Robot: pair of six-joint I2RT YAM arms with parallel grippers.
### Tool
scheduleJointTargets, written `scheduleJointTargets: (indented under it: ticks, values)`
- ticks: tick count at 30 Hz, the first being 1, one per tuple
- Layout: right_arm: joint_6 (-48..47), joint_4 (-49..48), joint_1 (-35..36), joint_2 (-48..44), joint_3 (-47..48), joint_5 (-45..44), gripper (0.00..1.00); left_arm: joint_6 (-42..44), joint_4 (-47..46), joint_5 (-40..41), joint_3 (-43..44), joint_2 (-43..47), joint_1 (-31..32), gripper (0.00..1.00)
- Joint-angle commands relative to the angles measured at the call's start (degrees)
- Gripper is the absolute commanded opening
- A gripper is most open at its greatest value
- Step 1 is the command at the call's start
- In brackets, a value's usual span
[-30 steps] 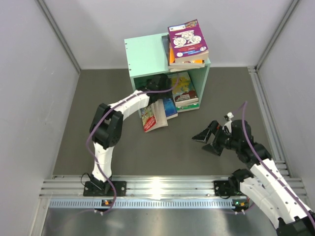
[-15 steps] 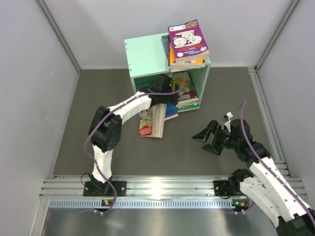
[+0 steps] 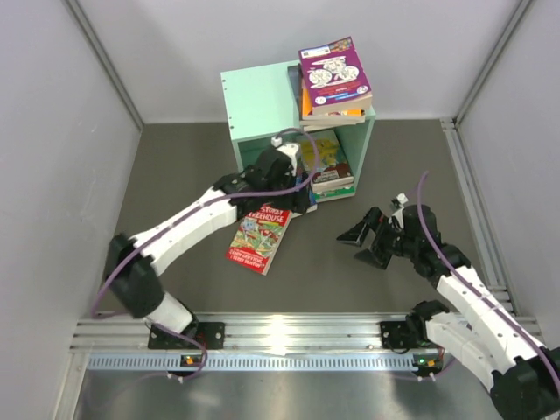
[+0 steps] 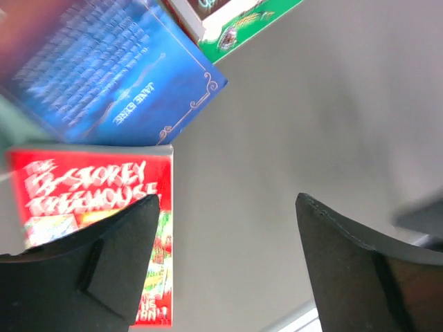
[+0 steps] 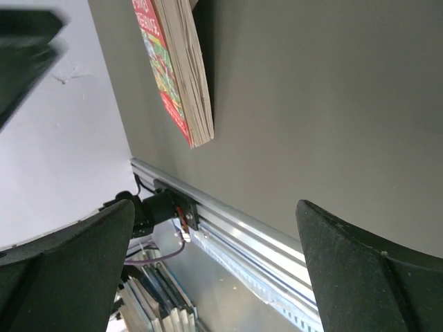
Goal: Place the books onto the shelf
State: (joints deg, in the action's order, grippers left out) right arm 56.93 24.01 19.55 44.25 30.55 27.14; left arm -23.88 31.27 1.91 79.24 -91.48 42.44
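**Book down flat beside the left pincer**

I have the left pincer (image 4: 227, 207) spread wide and holding nothing, with only desk (image 4: 311, 124) showing between its fingers. The red book (image 3: 261, 237) lies cover up on the desk, off to one side of that pincer. In the wrist view one finger overlaps the book's edge and the other hangs over the desk. I cannot tell whether that finger touches the cover. The book's long axis runs on a slant from the mouth of the shelf (image 3: 260, 101) back toward the arm bases, but it lies square to the pincer's gap. Just ahead of the fingers a blue book (image 4: 118, 83) lies at the shelf mouth, and a stack (image 3: 333, 74) sits on the shelf's top. My right pincer (image 3: 352, 246) is wide apart and empty too, well off to the side and facing the red book's page edge. The left arm is plainly nearer, so I judge it should shift across to a long edge before closing.
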Motion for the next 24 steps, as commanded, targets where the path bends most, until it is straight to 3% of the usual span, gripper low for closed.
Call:
scheduleJointTargets:
  ticks: [1, 5, 6, 7, 8, 10, 13, 17, 19, 24]
  values:
    - [-1.5, -4.7, -0.7, 0.8, 2.1, 0.2, 1.0, -1.2, -4.2, 6.4, -5.3, 15.9, 0.5, 0.79]
    - [-1.2, -5.5, -0.7, 0.9, 0.9, 0.3, 1.0, -6.3, 1.4, 15.8, -15.4, 28.1, 0.5, 0.71]
    - [-0.9, -5.7, -0.6, 1.1, 0.7, 0.4, 1.0, -7.7, 2.9, 18.0, -16.8, 32.4, 0.5, 0.73]
    - [-0.8, -6.4, -0.6, 1.1, 0.2, 0.5, 1.0, -10.1, 6.3, 20.6, -19.5, 34.2, 0.4, 0.77]
    - [-0.5, -7.1, -0.5, 1.1, -0.7, 0.5, 1.0, -11.1, 7.7, 24.2, -20.8, 36.7, 0.1, 0.91]
    - [0.6, -9.8, -0.4, 1.5, -1.8, 0.9, 1.0, -13.4, 10.3, 25.5, -24.4, 37.8, -1.3, 0.99]
    - [2.2, -17.8, 0.9, 4.0, -3.6, 2.7, 1.0, -14.1, 10.8, 21.5, -28.0, 37.1, -6.6, 0.99]
    - [2.0, -27.7, 5.1, 11.5, -2.3, 1.1, 1.0, -13.3, 3.4, 14.4, -32.7, 35.0, -15.6, 0.99]
    - [2.6, -35.0, 8.7, 17.5, -1.4, -1.5, 1.0, -13.5, 1.2, 9.4, -35.1, 33.9, -20.5, 0.99]
    - [4.2, -48.5, 17.4, 32.9, 2.4, -7.0, 0.99, -14.3, -4.4, 4.3, -39.1, 32.0, -25.3, 0.98]
